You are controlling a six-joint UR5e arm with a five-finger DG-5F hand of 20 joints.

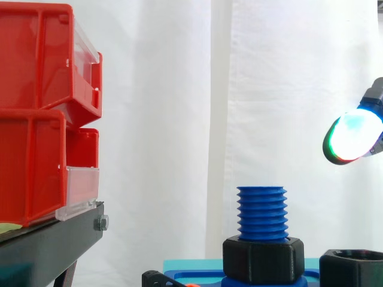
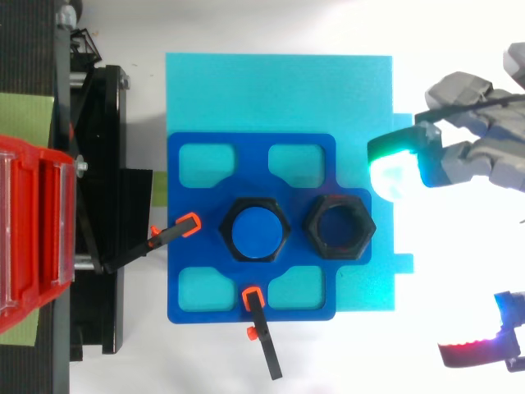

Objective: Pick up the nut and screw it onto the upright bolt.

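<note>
You have the hand (image 2: 476,160) off to the right of the work, its fingers spread well apart and holding nothing. From above, 1 fingertip (image 2: 396,168) glowing green and white reaches over the right edge of the cyan board (image 2: 279,90). Another fingertip, glowing red (image 2: 469,353), sits off the board, nearer and further right. From the side, the green-white pad (image 1: 353,136) hangs higher than the top of the bolt (image 1: 261,212) and well to its right, touching nothing.

Your nut (image 2: 340,227), black and 6-sided, lies flat on the blue plate (image 2: 254,164). It is just to the right of the bolt, with a narrow gap between them.

The bolt stands upright near the middle of the plate, with a black 6-sided collar (image 1: 263,260) round its foot and blue thread showing above that. The nut is not yet on it.

2 black clamps with orange tips grip the plate, 1 at its left edge (image 2: 176,234) and 1 at its near edge (image 2: 261,328). At far left, red bins (image 1: 36,119) sit on the black stand (image 1: 48,242) before the white curtain (image 1: 179,119).
</note>
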